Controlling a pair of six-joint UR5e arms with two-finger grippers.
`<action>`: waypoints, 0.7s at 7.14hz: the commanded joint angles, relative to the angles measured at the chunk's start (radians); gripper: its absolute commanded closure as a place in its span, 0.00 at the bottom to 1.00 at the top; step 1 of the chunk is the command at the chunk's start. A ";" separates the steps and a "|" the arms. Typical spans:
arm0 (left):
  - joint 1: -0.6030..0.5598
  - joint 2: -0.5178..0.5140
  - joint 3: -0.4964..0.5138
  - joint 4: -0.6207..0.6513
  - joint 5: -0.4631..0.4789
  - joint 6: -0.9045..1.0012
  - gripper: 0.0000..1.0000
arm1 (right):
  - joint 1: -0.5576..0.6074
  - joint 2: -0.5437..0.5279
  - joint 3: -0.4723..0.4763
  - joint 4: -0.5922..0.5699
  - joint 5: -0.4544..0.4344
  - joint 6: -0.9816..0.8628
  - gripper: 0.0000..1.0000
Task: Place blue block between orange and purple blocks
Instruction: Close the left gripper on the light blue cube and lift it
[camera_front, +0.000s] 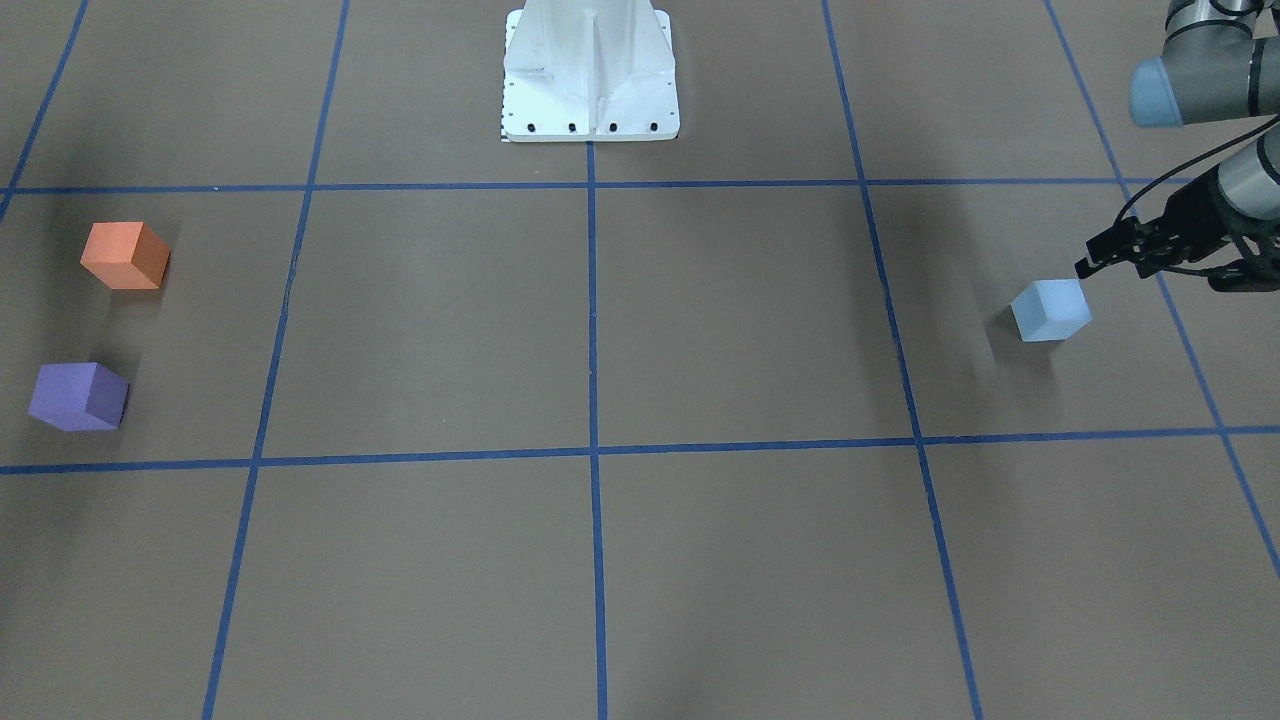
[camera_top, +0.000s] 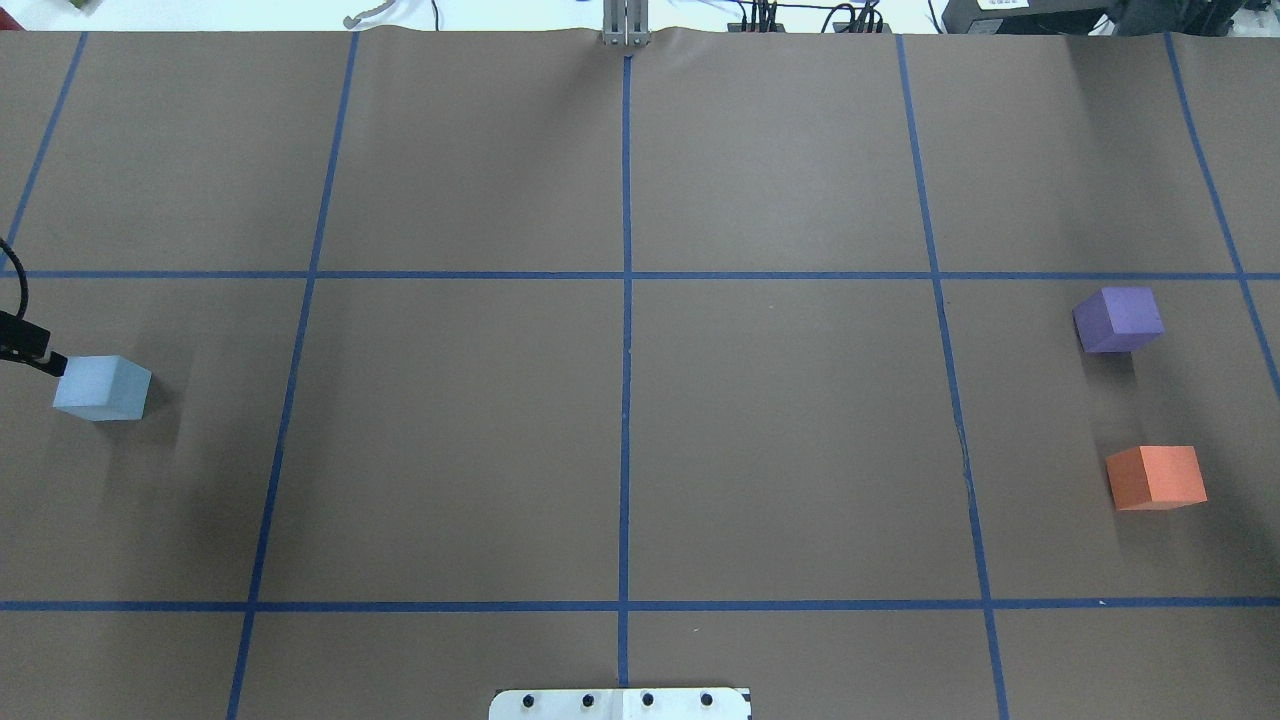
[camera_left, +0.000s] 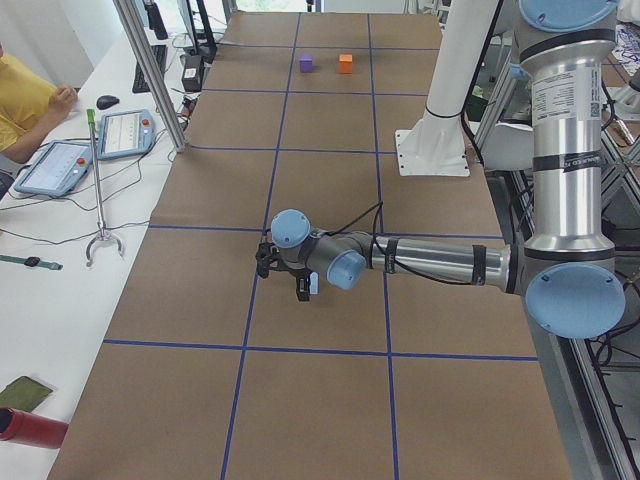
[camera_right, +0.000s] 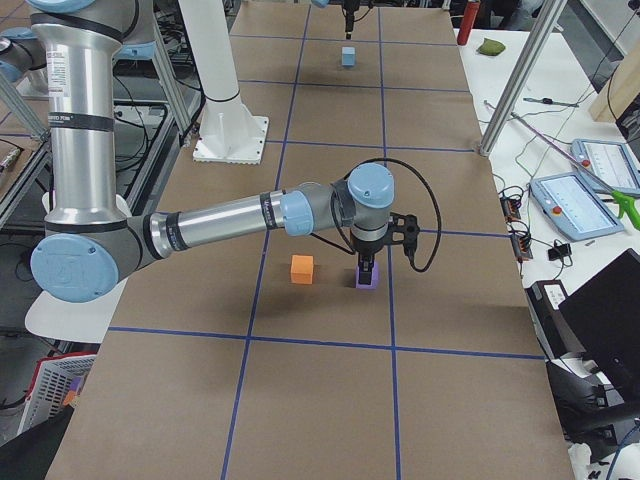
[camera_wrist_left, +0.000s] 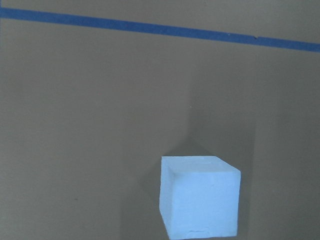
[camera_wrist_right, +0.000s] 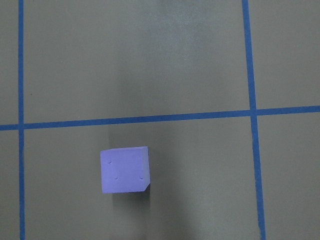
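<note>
A: How do the left fingers (camera_front: 1086, 267) stand?

B: Spread apart, with nothing between them. Their tips are well above the height of the blue block (camera_front: 1050, 310), on its outer side, toward the robot's left edge of the worktop (camera_front: 700, 330). In the overhead view one tip overlaps the block's corner. It does not touch.

A: And the block itself?

B: It lies flat on the worktop in the middle row of taped squares, far over on the robot's left. The left wrist camera shows it low and right of centre, with a blue tape line (camera_wrist_left: 160, 29) running across beyond it.

A: The right fingers (camera_right: 362, 266)?

B: Only the right-side camera shows them, and they are wide apart. They point down over the purple block (camera_right: 366, 282), and they hang clear of it. The right wrist camera looks straight down on that block's top face, low and left of centre.

A: Where do the other blocks sit?

B: The purple block and the orange block (camera_right: 302, 268) sit near each other but apart, at the robot's far right, in the same middle row. The orange block is nearer the white base (camera_front: 590, 75), and the purple block is farther out. The blue block is well apart from both, across the width of the worktop.

A: The arms?

B: Each forearm reaches out low and nearly level over the worktop.
</note>
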 joint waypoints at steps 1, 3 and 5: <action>0.096 -0.018 0.001 -0.003 0.117 -0.072 0.00 | -0.003 0.000 -0.001 0.000 0.000 0.000 0.00; 0.114 -0.023 0.012 -0.003 0.133 -0.071 0.00 | -0.004 0.000 -0.001 0.000 0.000 0.000 0.00; 0.144 -0.081 0.065 -0.002 0.141 -0.071 0.00 | -0.007 0.000 -0.003 0.002 0.000 0.000 0.00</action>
